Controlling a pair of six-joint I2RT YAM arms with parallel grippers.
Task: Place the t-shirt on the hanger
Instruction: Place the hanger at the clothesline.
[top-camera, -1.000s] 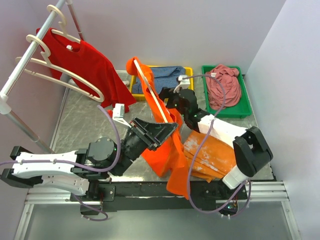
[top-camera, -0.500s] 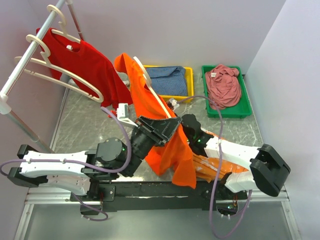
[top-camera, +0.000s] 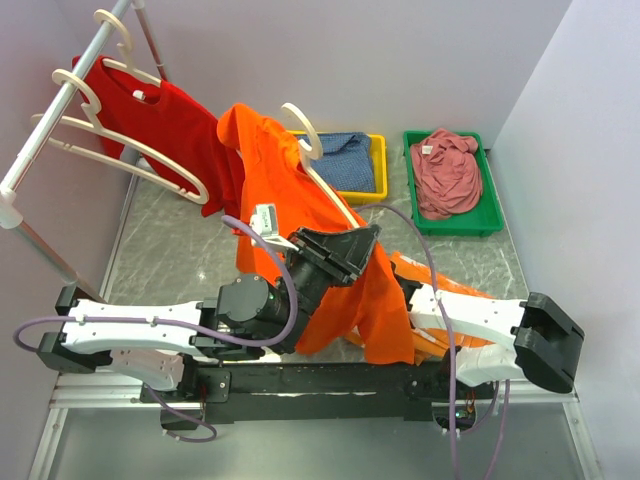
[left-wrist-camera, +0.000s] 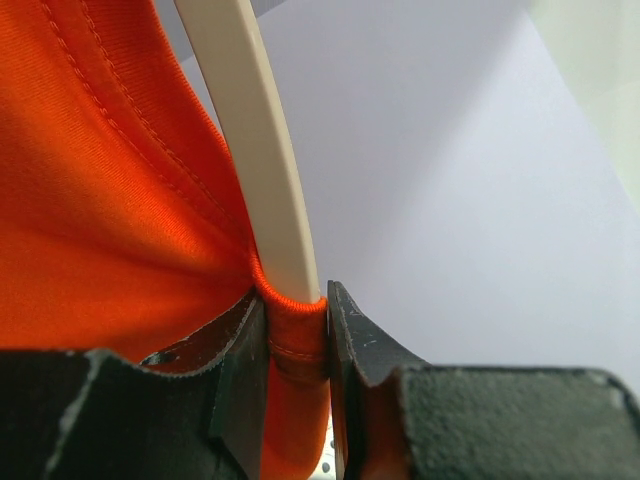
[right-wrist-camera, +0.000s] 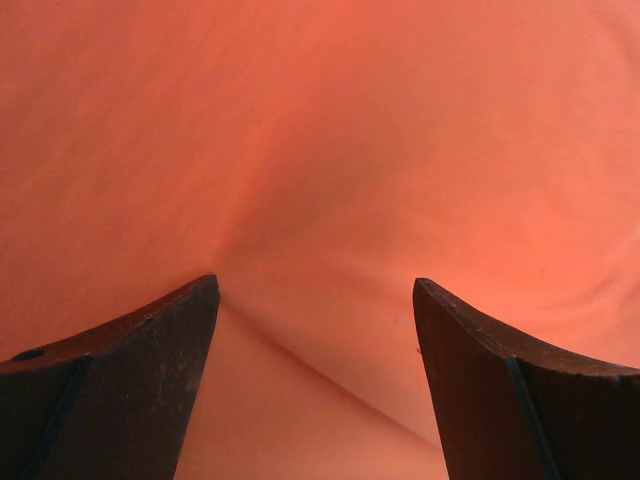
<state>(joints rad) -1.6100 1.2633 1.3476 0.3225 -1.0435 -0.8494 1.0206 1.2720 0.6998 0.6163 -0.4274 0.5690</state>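
Left end effector (left-wrist-camera: 296, 322) is clamped on the t-shirt (left-wrist-camera: 100, 200) and hanger (left-wrist-camera: 255, 150) arm together, the hanger slanting up and away from it. Right end effector (right-wrist-camera: 315, 300), jaws apart, seems pressed into the draped cloth below.

Left arm (top-camera: 140, 325) lies low along the near edge of the table (top-camera: 165, 250), with its elbow out at the left end of that edge and the wrist angled up toward the far side. Left gripper (left-wrist-camera: 297, 325) has its jaws nearly together, pinching the t-shirt (left-wrist-camera: 110, 200) hem right under the hanger (left-wrist-camera: 260, 150) arm. Right arm (top-camera: 480, 318) stretches low from the near-right corner, reaching left, and its wrist end is hidden in the top view. Right gripper (right-wrist-camera: 315, 300) has its jaws spread wide.
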